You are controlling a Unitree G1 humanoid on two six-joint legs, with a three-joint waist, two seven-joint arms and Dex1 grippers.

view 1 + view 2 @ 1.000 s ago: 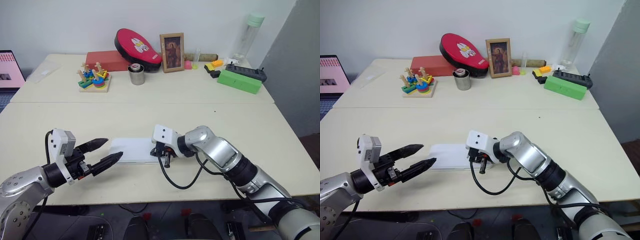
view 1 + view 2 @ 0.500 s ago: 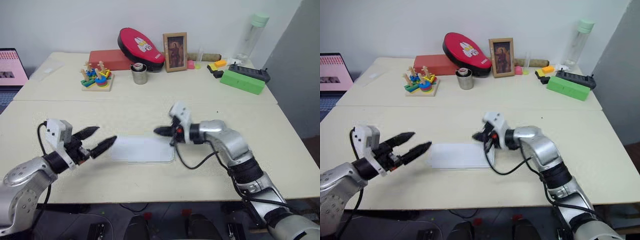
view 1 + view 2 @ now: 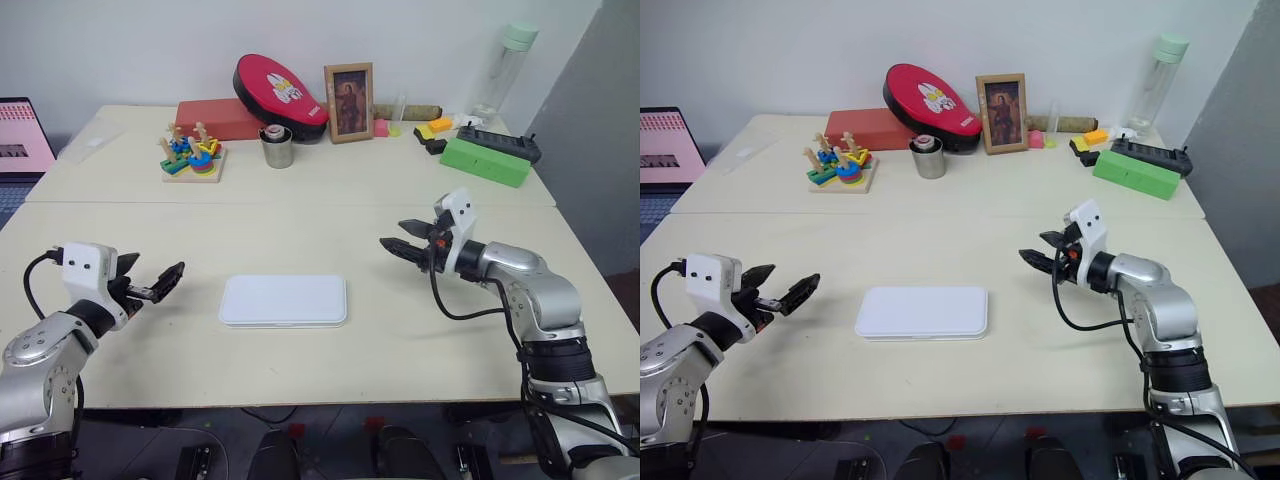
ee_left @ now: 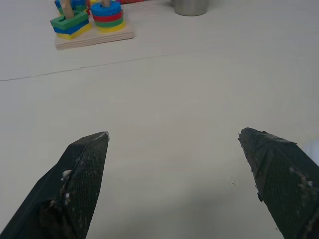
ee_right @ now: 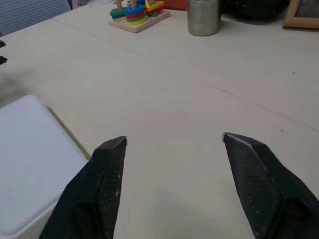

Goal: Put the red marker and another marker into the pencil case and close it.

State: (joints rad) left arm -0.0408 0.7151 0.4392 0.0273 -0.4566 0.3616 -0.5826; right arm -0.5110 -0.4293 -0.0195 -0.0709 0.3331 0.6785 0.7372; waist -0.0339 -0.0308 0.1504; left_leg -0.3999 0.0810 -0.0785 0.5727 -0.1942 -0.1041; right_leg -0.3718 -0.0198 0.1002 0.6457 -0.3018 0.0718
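Observation:
The pencil case (image 3: 284, 300) lies flat on the near table with its white lid facing up. The red marker and the other marker are out of view. My left gripper (image 3: 160, 272) hovers to the left of the case, well apart from it, open with nothing between its fingers (image 4: 82, 169). To the right of the case my right gripper (image 3: 391, 233) points back toward it, also open and empty. The right wrist view shows the case's corner (image 5: 35, 164) beside that gripper's left finger (image 5: 102, 174).
Along the far table stand a ring-stacking toy (image 3: 188, 158), a metal cup (image 3: 273, 148), a red oval pouch (image 3: 277, 92) on a red box (image 3: 215, 118), a picture frame (image 3: 347, 103), a green box (image 3: 478, 161) and a bottle (image 3: 500, 70). A laptop (image 3: 22, 135) sits at far left.
My right gripper has lifted off the case, swung away to the right and opened. My left gripper has drawn back to the left, still open. The case has stayed put.

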